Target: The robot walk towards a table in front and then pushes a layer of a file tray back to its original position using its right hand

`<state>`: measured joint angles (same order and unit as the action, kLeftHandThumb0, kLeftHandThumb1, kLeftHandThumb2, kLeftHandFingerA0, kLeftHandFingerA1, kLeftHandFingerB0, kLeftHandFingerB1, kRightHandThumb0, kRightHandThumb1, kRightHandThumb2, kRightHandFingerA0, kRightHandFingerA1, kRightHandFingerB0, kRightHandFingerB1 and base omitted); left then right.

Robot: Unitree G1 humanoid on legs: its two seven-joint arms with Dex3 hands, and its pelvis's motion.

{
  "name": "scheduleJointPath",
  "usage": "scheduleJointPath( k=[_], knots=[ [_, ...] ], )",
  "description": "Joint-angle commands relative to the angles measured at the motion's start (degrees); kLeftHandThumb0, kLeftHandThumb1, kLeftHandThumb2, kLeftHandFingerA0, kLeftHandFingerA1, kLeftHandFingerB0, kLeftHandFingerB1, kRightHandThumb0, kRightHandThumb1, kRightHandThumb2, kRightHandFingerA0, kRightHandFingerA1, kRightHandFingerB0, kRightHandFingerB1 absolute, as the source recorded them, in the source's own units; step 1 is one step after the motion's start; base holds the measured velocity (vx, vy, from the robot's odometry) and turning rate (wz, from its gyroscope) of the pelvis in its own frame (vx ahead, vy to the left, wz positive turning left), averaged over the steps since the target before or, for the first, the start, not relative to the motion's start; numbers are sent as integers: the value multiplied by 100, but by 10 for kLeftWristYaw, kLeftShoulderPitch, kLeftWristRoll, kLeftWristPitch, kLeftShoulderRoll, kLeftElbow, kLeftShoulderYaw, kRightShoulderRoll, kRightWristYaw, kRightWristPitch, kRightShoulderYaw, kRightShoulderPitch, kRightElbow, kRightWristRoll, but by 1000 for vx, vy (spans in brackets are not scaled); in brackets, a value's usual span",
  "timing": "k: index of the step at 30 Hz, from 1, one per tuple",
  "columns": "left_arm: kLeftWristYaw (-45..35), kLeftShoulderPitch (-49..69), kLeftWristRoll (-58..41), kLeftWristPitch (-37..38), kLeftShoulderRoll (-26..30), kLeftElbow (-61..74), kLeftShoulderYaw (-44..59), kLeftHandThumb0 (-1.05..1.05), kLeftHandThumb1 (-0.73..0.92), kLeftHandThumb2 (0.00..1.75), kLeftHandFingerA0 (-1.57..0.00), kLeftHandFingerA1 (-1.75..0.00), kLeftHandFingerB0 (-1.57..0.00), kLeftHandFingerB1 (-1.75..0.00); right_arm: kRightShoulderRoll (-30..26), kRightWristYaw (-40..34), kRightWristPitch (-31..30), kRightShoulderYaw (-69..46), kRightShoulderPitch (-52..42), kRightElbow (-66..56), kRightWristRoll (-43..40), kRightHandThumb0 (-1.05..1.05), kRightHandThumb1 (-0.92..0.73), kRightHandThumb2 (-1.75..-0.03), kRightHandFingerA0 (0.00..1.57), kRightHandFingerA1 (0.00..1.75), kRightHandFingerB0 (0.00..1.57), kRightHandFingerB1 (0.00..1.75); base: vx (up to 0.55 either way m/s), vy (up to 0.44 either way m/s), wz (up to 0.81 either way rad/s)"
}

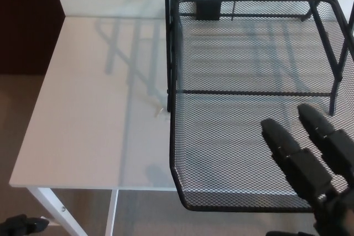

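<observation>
right hand (312,164), fingers apart and empty, hovers over the pulled-out tray layer (232,153); an off-centre push could skew it on the table (94,109).

The file tray (243,136) is showing black wire mesh in a fine diamond pattern, with black frame bars. The table (88,114) is showing plain white, crossed by grey shadows. The right hand (315,164) is appearing black.

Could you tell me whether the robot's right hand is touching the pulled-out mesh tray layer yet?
Cannot tell. In the head view, the right hand overlaps the mesh tray layer from above, fingers extended over it, but this single top-down angle shows neither contact nor gap.
</observation>
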<state>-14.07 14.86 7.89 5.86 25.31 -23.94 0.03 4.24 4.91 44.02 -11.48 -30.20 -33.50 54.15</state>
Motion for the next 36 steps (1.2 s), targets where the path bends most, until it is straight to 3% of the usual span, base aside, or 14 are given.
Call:
scheduleJointPath(
  k=[1,6,24,28,36],
  knots=[
    [-11,-2,1,-24,16,-5,5,-27,67,59,-60,-48,-40,-41,-22,66,-95,19,-26,-19,71,-89,-53,-82,0,0,0,0,0,0,0],
    [-8,-2,6,-17,18,-9,2,-26,67,59,-60,-49,-41,-41,-41,85,-122,39,-41,-36,69,-91,-54,-83,0,0,0,0,0,0,0],
    [-13,4,4,-32,19,14,2,-25,67,60,-62,-49,-40,-41,-56,-51,-182,111,14,-16,145,-90,-55,-85,0,0,0,0,0,0,0],
    [-12,0,8,-26,22,9,-1,-26,68,60,-60,-49,-40,-41,-54,-84,-197,138,31,-5,168,-82,-49,-79,0,0,0,0,0,0,0],
    [-14,-1,8,-26,24,18,-1,-27,67,60,-60,-49,-40,-41,-69,-108,-264,183,87,72,224,-84,-51,-85,0,0,0,0,0,0,0]
  ],
)
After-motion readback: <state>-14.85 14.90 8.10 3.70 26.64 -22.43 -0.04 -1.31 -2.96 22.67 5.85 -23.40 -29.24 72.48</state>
